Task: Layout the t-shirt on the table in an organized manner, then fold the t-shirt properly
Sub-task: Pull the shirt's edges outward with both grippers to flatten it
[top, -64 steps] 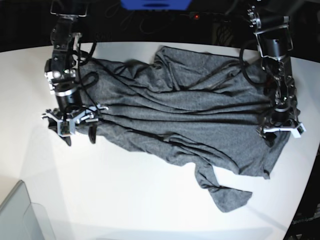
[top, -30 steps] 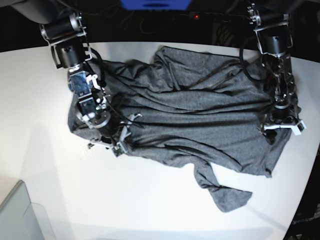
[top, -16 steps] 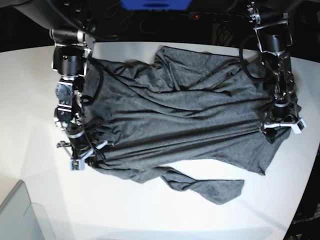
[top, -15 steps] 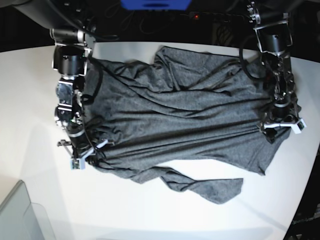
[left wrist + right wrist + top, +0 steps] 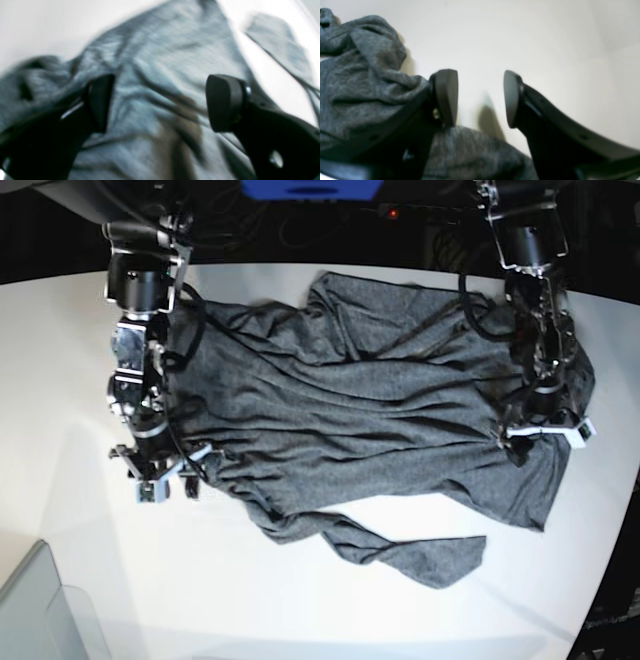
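The dark grey t-shirt [image 5: 370, 400] lies spread and wrinkled across the white table [image 5: 250, 600], with one sleeve trailing toward the front edge. My right gripper [image 5: 165, 485] is at the shirt's left edge. In the right wrist view this gripper [image 5: 480, 97] is open, with bare table [image 5: 545, 37] between its fingers and the t-shirt [image 5: 357, 87] bunched beside and below them. My left gripper [image 5: 545, 432] hovers over the shirt's right side. Its wrist view, blurred, shows the gripper [image 5: 160, 102] wide open above the cloth [image 5: 160, 50], holding nothing.
A translucent grey bin corner [image 5: 40, 610] sits at the front left of the table. The table's curved edge runs close by the shirt on the right. A blue object [image 5: 310, 188] and dark cables lie beyond the far edge.
My right gripper dragged the shirt's left edge outward and toward the front, then opened and let it go. The trailing sleeve now lies flatter. My left arm shifted slightly inward.
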